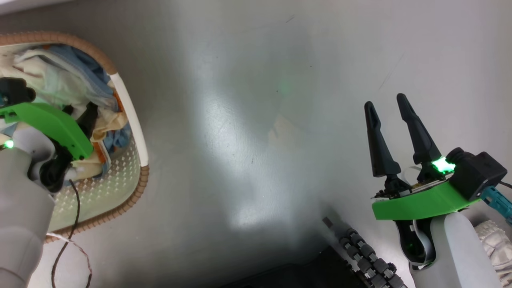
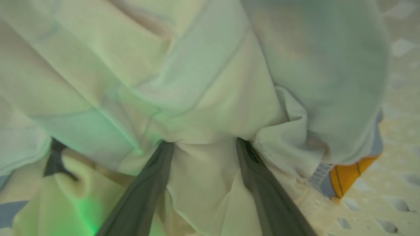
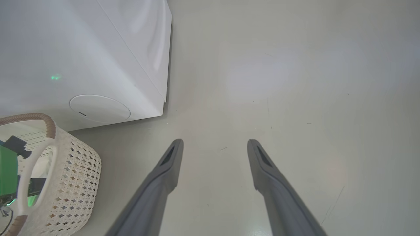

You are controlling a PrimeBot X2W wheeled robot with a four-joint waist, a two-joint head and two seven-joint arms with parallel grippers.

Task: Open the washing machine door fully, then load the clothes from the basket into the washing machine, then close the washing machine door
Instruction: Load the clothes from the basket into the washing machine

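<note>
My left gripper (image 2: 205, 144) is sunk in the clothes (image 1: 60, 84) in the basket (image 1: 140, 188), jaws spread, cream fabric between them, nothing pinched yet. My right gripper (image 1: 385, 102) hangs released over bare floor (image 1: 256, 120). The basket stands by the washer's (image 3: 82, 49) corner, partly filled. I judge loading is barely begun. Whether the door is open, I cannot tell.

Tally: basket (image 1: 138, 132): 1 | washing machine (image 3: 65, 49): 1 | grippers: 2 (left gripper (image 2: 204, 143), right gripper (image 1: 385, 101)) | fingers (image 1: 378, 140): 2 per gripper, 4 total | clothes (image 1: 60, 80): one heap, pieces not separable
</note>
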